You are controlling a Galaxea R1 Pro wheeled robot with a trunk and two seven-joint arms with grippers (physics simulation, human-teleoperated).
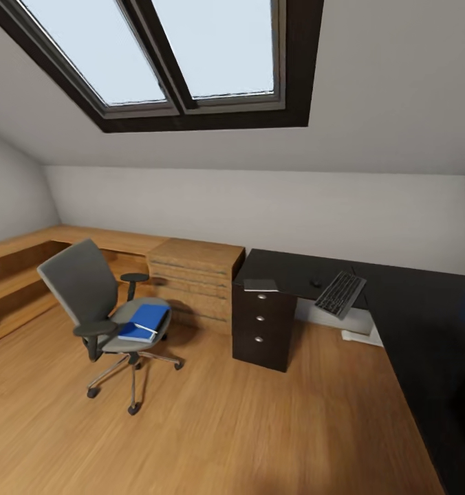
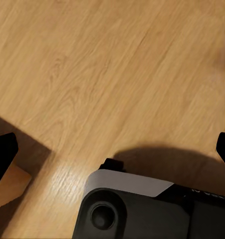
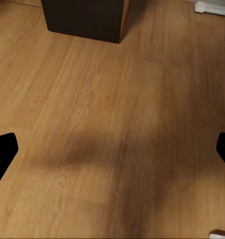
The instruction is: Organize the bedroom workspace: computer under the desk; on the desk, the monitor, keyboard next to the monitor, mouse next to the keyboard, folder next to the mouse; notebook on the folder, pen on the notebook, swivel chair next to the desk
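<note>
On swivel chair (image 1: pixel 98 302), blue folder (image 1: pixel 147 321)

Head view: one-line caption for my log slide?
Blue folder lying on the swivel chair; keyboard overhanging the black desk.

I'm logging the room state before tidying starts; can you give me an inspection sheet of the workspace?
Surface: black desk, mostly bare.
Job's things: keyboard tilted over the desk's edge; mouse beside it; blue folder on the swivel chair seat, away from the desk.
Clutter: nothing seen.
Grippers: left gripper and right gripper open, empty, over the wooden floor.
Cables: nothing seen.
Surroundings: wooden chest, skylight.
</note>
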